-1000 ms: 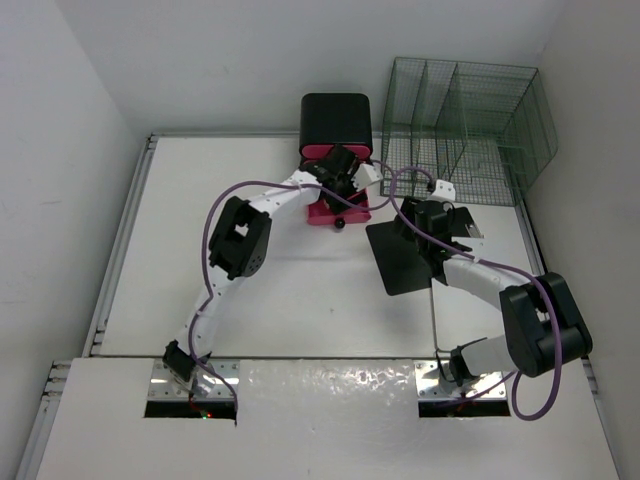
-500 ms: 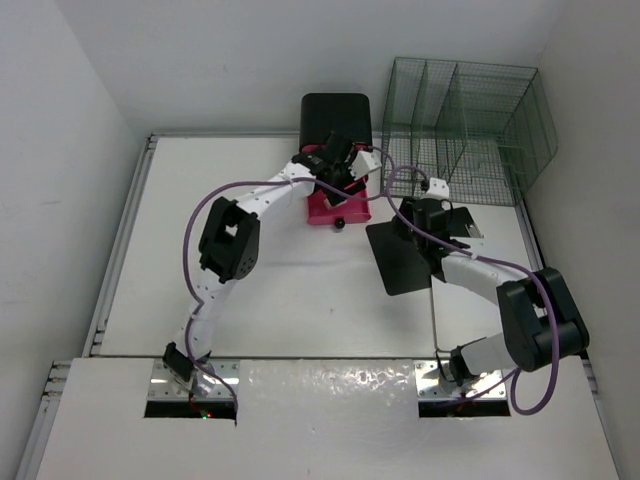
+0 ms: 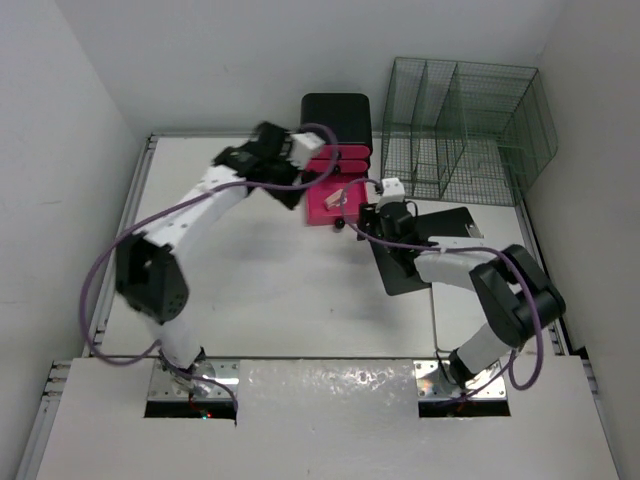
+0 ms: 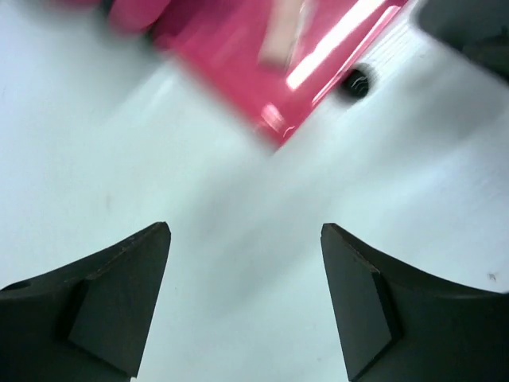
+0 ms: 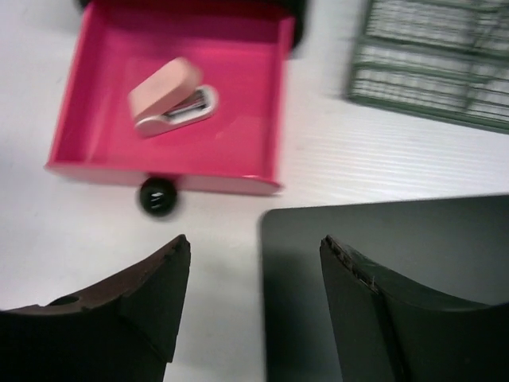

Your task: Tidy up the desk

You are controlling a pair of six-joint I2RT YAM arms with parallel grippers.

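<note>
Desk point(image 3: 290, 290): white, flat, with grey rails point(image 3: 140, 180) along the edges. At 12 o'clock, against the far edge, stands a black drawer unit point(image 3: 337, 118). Its pink drawer point(image 3: 320, 210) is pulled out toward 6 o'clock, with a black knob point(image 3: 340, 224) at the front. At 1–2 o'clock, in the far right corner, a green wire rack point(image 3: 465, 120) with upright dividers. At 3 o'clock from centre, a flat black sheet point(image 3: 395, 275) lies on the top, one corner near the knob, not touching it.

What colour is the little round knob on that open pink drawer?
Black. The knob on the drawer front shows best in the right wrist view.
</note>
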